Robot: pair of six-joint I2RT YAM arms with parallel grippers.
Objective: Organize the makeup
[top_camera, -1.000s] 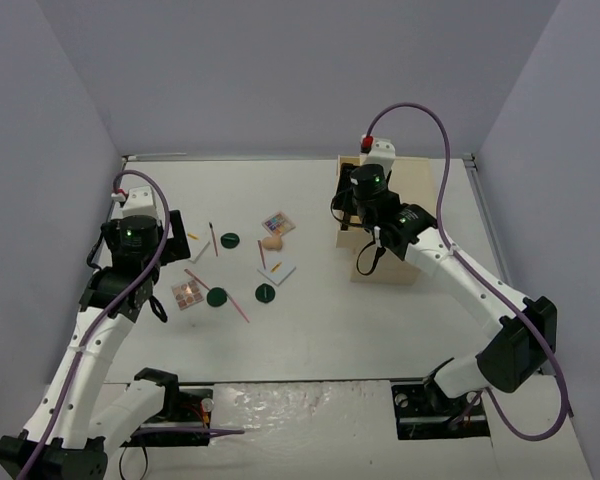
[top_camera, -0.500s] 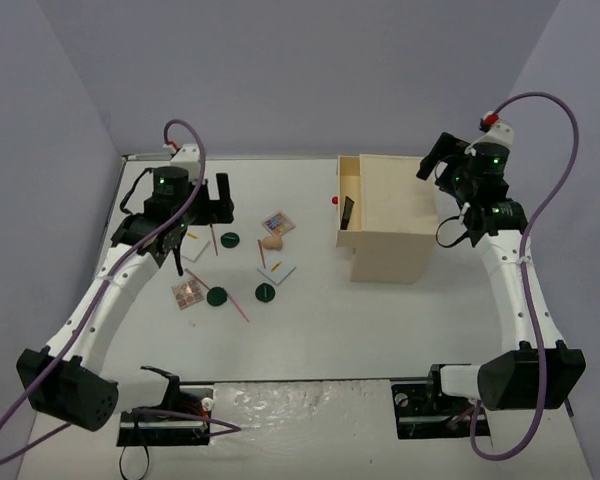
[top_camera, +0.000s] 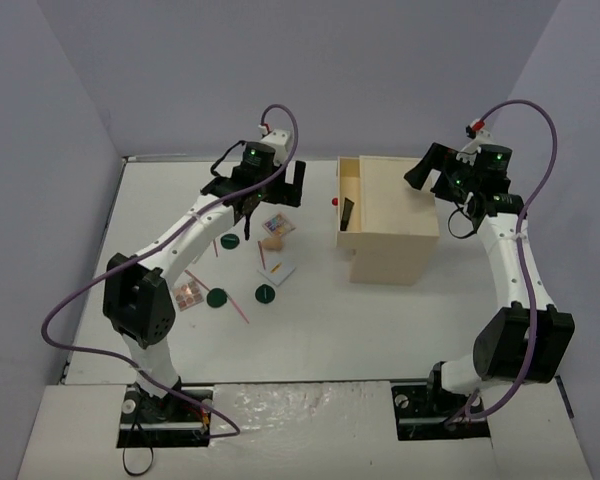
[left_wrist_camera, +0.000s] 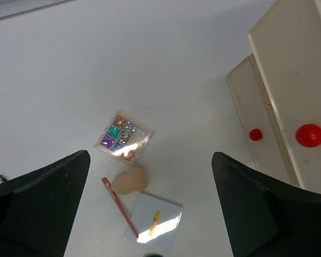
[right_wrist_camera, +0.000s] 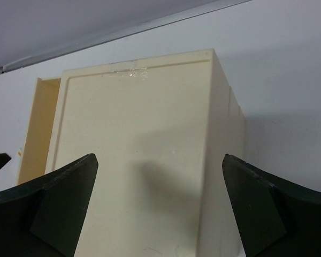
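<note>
The makeup lies on the white table left of centre: a colourful palette (top_camera: 276,222), a beige sponge (top_camera: 271,241), a white card (top_camera: 277,270), a second palette (top_camera: 188,294), three dark green discs (top_camera: 229,240) (top_camera: 217,296) (top_camera: 265,293) and thin pink pencils (top_camera: 238,307). A black tube (top_camera: 347,213) lies in the box's open top drawer. My left gripper (top_camera: 285,185) is open and empty, high above the palette (left_wrist_camera: 124,136), sponge (left_wrist_camera: 129,181), a pencil (left_wrist_camera: 119,206) and the card (left_wrist_camera: 154,222). My right gripper (top_camera: 425,170) is open and empty above the box's back right corner.
The beige wooden drawer box (top_camera: 385,220) stands right of centre, its top drawer pulled out to the left. Its red knobs (left_wrist_camera: 310,135) show in the left wrist view. Its flat top (right_wrist_camera: 134,150) fills the right wrist view. Walls close the table's back and sides.
</note>
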